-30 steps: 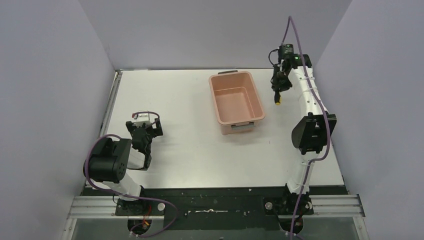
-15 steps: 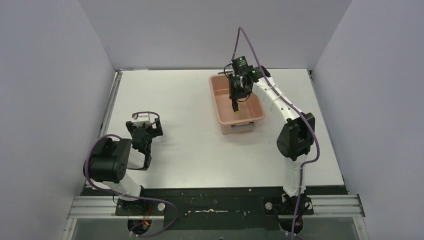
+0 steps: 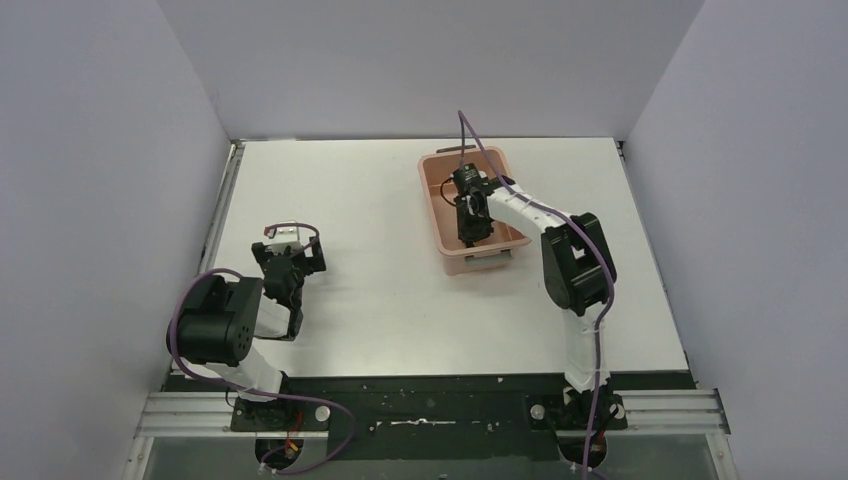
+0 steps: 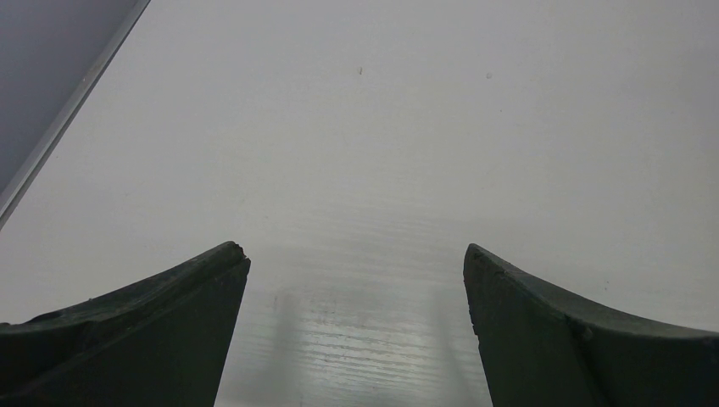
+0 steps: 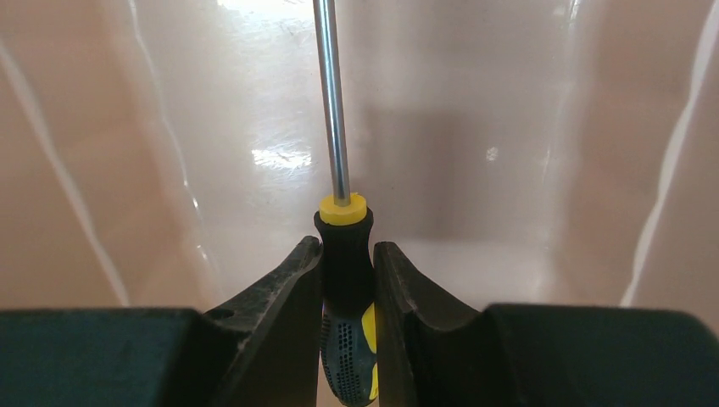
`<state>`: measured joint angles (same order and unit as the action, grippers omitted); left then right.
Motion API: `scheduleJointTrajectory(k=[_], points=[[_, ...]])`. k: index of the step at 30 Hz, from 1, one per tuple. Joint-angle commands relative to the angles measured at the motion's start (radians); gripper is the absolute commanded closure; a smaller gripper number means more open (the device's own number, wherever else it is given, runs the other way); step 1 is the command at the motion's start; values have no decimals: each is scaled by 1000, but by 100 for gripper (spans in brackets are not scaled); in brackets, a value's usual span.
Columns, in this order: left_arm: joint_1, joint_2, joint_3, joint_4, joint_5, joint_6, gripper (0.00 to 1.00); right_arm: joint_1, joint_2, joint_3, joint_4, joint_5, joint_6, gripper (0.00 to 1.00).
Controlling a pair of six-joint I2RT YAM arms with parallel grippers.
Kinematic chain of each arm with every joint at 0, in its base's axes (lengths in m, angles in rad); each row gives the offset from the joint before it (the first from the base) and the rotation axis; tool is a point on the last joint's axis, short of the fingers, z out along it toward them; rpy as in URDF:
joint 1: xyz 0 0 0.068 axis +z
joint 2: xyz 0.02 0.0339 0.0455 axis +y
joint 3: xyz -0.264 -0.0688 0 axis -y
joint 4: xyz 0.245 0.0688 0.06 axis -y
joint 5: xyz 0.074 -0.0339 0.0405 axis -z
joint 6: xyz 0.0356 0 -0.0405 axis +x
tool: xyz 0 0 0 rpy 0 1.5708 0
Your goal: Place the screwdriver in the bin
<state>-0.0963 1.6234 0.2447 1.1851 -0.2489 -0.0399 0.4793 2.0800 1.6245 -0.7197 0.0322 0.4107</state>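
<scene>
Though hidden under the arm in the overhead view, clamped by its handle between closed jaws of the right gripper (image 5: 348,275): screwdriver (image 5: 344,242), inside the bin (image 5: 110,170), shaft tip cut off at frame top. Elsewhere, left gripper (image 4: 354,251), jaws wide apart, empty.

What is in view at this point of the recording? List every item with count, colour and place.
screwdriver: one, black handle with yellow collar, silver shaft; held inside the bin
bin: one, salmon-pink; far middle-right of the table
table: one, white; fills the enclosure floor
walls: three, pale grey-lilac; left, back and right
cables: two, purple; one along each arm
arms: two, white and black; left folded at near left, right reaching into the bin
left pincer: one, dark; open over bare table
right pincer: one, dark; shut on the screwdriver's handle
</scene>
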Motion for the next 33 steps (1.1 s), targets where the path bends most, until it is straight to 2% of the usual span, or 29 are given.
scheduleJointTrajectory(k=[1,7,13,16,17,18,22,25,28,33], points=[[6,-13,8,28,17,7,3,4,3,-21,95,56,20,78],[7,-13,7,28,17,7,3,4,-20,10,63,63,16,56],[6,-13,7,29,17,7,3,16,-130,78,19,82,-6,36],[7,-12,8,29,17,7,3,26,-198,122,6,108,-20,16],[7,-13,7,29,17,8,3,29,-219,137,-1,114,-28,4],[6,-12,8,28,17,7,3,30,-244,153,-6,118,-34,1],[7,-13,7,29,17,7,3,30,-363,165,17,157,-76,0],[6,-13,8,27,17,8,3,25,-492,97,95,235,-126,0],[7,-13,8,28,17,7,3,0,-650,-51,221,341,-182,0],[6,-12,8,28,16,7,3,-109,-888,-408,499,370,-259,0]])
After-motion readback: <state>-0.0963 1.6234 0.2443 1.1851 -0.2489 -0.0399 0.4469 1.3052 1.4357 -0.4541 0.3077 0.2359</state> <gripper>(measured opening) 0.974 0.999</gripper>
